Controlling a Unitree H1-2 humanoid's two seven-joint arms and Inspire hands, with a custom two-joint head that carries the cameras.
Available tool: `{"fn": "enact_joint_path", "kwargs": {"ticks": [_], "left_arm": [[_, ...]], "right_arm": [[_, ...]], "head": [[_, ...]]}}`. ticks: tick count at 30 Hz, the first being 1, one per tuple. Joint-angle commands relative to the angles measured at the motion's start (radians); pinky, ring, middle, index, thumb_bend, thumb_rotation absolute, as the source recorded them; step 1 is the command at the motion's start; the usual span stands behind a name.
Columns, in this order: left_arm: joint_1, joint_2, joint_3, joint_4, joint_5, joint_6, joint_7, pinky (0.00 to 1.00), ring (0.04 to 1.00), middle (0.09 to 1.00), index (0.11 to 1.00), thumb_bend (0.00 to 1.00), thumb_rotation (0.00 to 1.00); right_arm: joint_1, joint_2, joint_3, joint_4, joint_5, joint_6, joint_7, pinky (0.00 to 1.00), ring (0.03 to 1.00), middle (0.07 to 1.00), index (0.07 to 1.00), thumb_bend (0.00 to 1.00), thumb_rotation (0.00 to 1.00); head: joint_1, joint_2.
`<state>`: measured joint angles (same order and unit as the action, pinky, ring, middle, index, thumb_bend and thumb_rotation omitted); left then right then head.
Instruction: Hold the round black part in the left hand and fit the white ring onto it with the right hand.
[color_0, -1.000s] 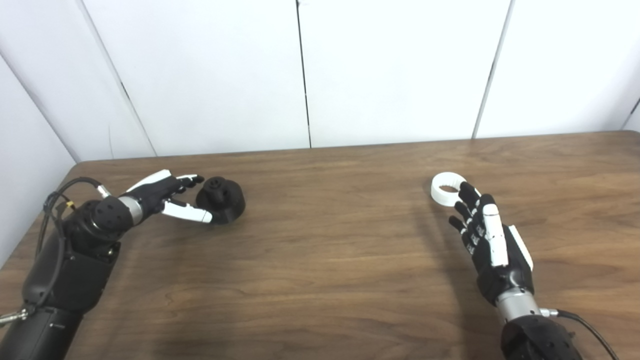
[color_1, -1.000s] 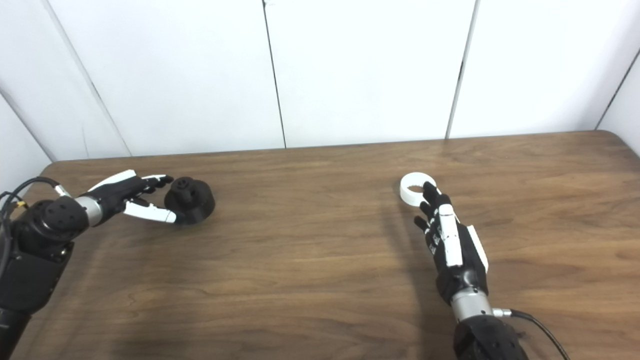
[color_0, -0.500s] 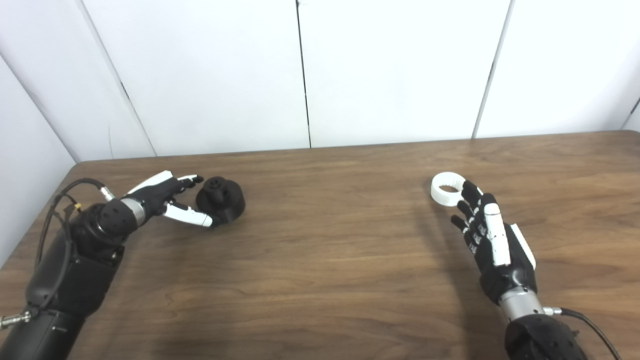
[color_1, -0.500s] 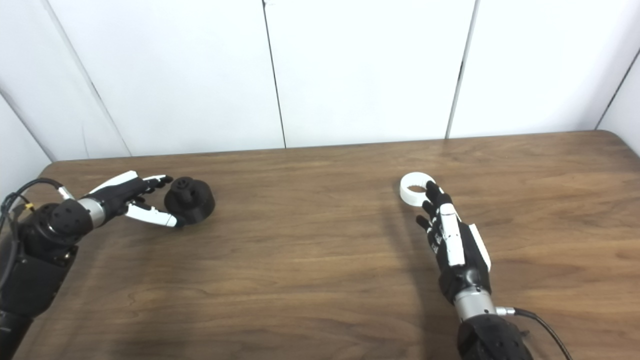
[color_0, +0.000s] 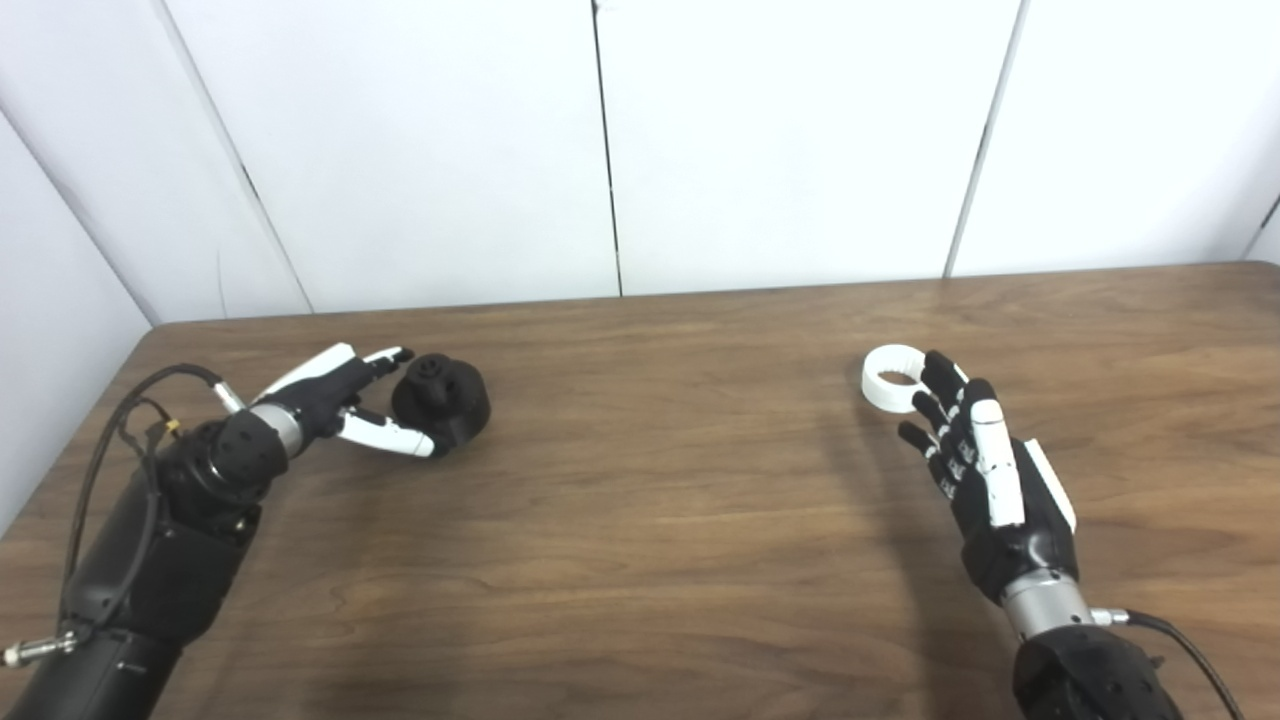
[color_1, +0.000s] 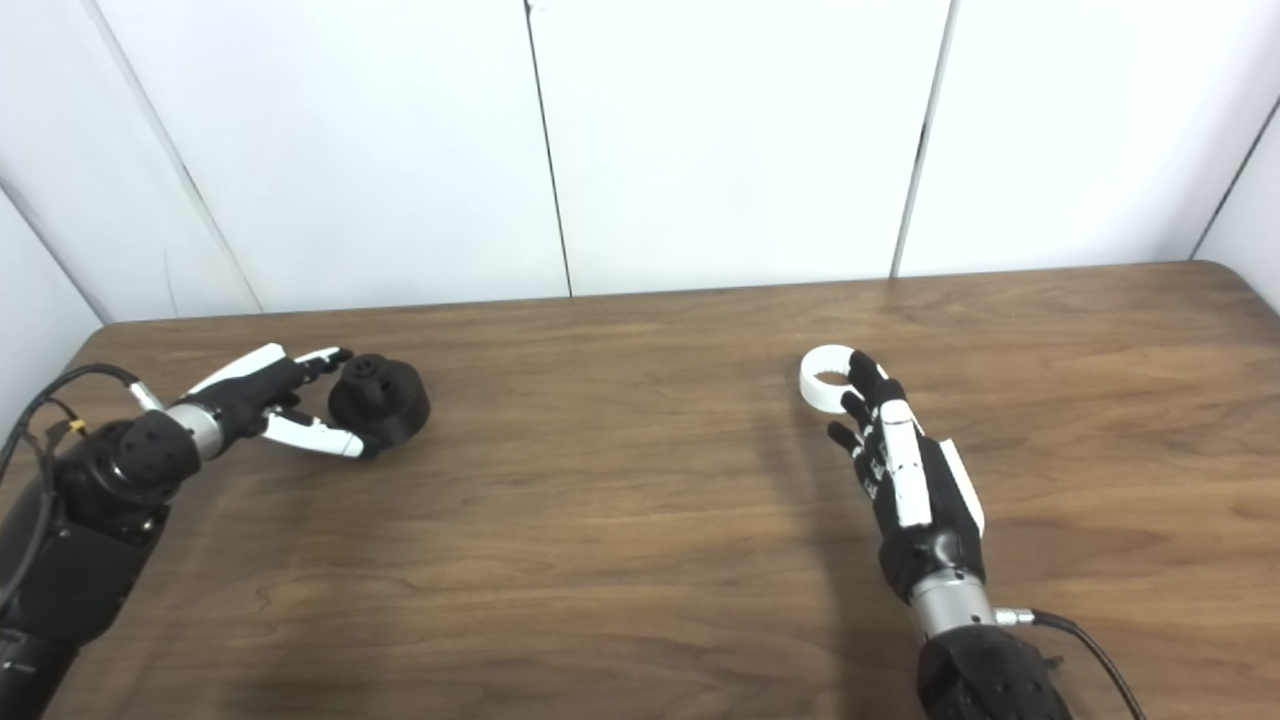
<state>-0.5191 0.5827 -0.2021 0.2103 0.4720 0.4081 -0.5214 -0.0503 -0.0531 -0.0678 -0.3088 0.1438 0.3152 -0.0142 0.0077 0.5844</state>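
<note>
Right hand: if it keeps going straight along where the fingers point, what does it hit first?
The white wall at the back. The right hand is open, its fingertips well higher than the ring; they don't touch it yet.

— Did the left hand (color_0: 335, 410) move just now?

— A bit. The arm has pushed forward, so the wrist sits closer to the round black part (color_0: 441, 399) than a second ago. The thumb, white on top, now reaches along the near side of the part, and the fingers (color_0: 385, 357) have crept up toward its far side, spread apart.

— And the right hand (color_0: 985, 470)?

— It has barely moved. In view, the fingertips (color_0: 935, 363) still overlap the right side of the white ring (color_0: 893, 377).
</note>
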Motion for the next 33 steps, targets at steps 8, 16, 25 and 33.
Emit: {"fn": "enact_joint_path", "kwargs": {"ticks": [8, 16, 25, 33], "left_arm": [[-0.053, 0.010, -0.013, 0.020, 0.011, -0.014, 0.045, 0.89, 1.000, 0.992, 0.970, 1.00, 0.35], [-0.061, 0.005, -0.029, 0.039, 0.015, -0.021, 0.055, 0.89, 1.000, 1.000, 0.963, 1.00, 0.36], [-0.065, 0.005, -0.035, 0.053, 0.012, -0.051, 0.072, 0.90, 1.000, 1.000, 0.961, 1.00, 0.34], [-0.068, 0.009, -0.052, 0.066, 0.028, -0.084, 0.083, 0.91, 1.000, 1.000, 0.936, 1.00, 0.33]], "right_arm": [[-0.027, -0.002, -0.003, -0.045, 0.004, -0.012, 0.008, 0.90, 0.959, 0.965, 0.937, 0.41, 1.00], [-0.022, 0.001, 0.001, -0.050, 0.003, -0.015, 0.008, 0.91, 0.955, 0.961, 0.933, 0.40, 1.00], [-0.013, 0.003, -0.003, -0.051, 0.011, -0.024, 0.010, 0.92, 0.961, 0.966, 0.933, 0.40, 1.00], [-0.011, 0.009, -0.003, -0.052, 0.011, -0.024, 0.007, 0.92, 0.964, 0.967, 0.937, 0.41, 1.00]], "head": [[-0.002, 0.000], [-0.008, -0.002], [-0.012, -0.003], [-0.013, -0.007]]}}
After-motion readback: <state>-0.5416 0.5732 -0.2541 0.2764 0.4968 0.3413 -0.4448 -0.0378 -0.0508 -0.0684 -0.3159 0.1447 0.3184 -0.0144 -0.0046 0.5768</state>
